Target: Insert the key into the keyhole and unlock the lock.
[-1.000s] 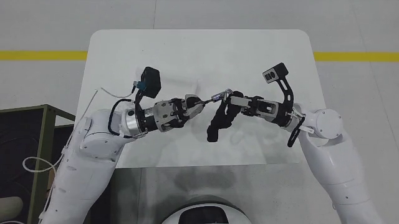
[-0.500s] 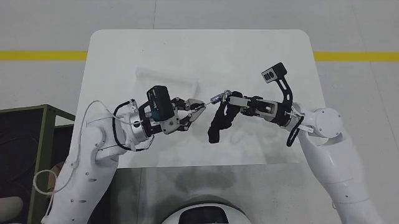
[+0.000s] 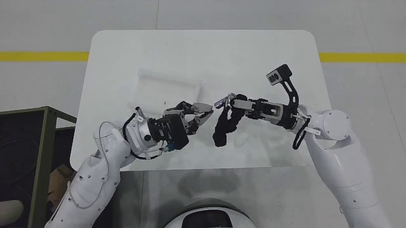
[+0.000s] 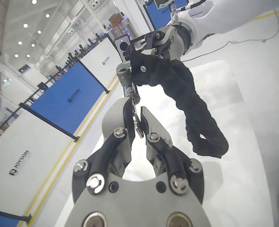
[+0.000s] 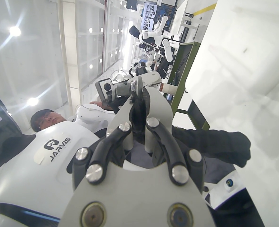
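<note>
Key (image 4: 136,121) and lock (image 4: 126,76) meet over the white table (image 3: 266,56), just to the 6 o'clock side of its centre in the top view. We see the left gripper (image 3: 205,109) reaching in from 8 o'clock, its two fingers (image 4: 115,121) closed on the flat head of the key. The blade points away from the wrist, and its tip sits at the keyhole (image 4: 135,98) in the end of the lock's short silver cylinder. We cannot tell how deep the blade goes. The right gripper (image 3: 231,101) reaches in from 3 o'clock and is clamped on the lock where the silver body joins its black woven sleeve. In the right wrist view we see the fingers pinching that black cloth, with the silver end poking out past their tips. Below that grip the black sleeved cable (image 3: 222,127) hangs toward 6 o'clock. In the left wrist view it curls into a loop at its low end, well above the tabletop. The two grippers face each other tip to tip, near but apart, with the cylinder between them. Beyond the table's 12 o'clock side a yellow floor line (image 3: 44,56) runs from 9 to 3 o'clock. A dark green-framed cart (image 3: 38,133) stands on the floor off the table's 8 o'clock corner.
</note>
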`<act>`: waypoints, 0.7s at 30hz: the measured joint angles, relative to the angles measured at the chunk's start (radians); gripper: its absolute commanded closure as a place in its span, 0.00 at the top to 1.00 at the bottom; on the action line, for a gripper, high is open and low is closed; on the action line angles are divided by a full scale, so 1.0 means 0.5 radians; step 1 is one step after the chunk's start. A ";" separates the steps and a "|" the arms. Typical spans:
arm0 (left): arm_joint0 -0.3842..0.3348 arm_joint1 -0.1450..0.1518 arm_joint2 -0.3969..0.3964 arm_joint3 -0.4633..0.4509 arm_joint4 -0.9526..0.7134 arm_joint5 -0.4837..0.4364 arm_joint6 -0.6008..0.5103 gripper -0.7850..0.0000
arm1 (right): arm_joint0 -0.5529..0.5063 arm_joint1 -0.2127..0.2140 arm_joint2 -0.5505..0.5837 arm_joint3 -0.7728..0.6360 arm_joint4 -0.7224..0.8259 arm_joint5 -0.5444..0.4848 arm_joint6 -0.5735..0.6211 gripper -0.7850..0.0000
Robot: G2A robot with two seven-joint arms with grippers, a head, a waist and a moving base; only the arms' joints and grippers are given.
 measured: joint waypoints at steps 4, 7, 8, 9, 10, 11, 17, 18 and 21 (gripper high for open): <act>0.039 0.010 0.001 0.071 0.118 0.126 0.160 0.85 | -0.013 0.000 -0.021 0.003 -0.002 0.022 -0.022 0.00; 0.041 0.010 0.000 0.076 0.109 0.125 0.152 1.00 | -0.014 0.003 -0.014 0.020 -0.083 0.029 -0.100 0.00; 0.040 0.010 0.000 0.075 0.109 0.125 0.151 1.00 | -0.014 0.006 -0.001 0.022 -0.142 0.024 -0.145 0.00; 0.040 0.010 0.000 0.075 0.109 0.124 0.151 1.00 | -0.017 0.009 0.012 0.020 -0.208 0.019 -0.194 0.00; 0.040 0.010 0.000 0.074 0.109 0.124 0.151 1.00 | -0.025 0.012 0.029 0.013 -0.283 0.014 -0.255 0.00; 0.040 0.010 0.000 0.074 0.109 0.124 0.151 1.00 | -0.033 0.014 0.042 0.005 -0.326 0.009 -0.293 0.00; 0.040 0.010 0.000 0.074 0.109 0.124 0.152 1.00 | -0.104 0.044 0.136 -0.102 -0.888 -0.041 -0.529 0.00; 0.040 0.010 0.000 0.074 0.109 0.124 0.152 1.00 | -0.115 0.049 0.135 -0.123 -1.006 -0.041 -0.559 0.00; 0.040 0.010 0.000 0.075 0.109 0.124 0.152 1.00 | -0.138 0.061 0.092 -0.199 -1.474 -0.010 -0.649 0.00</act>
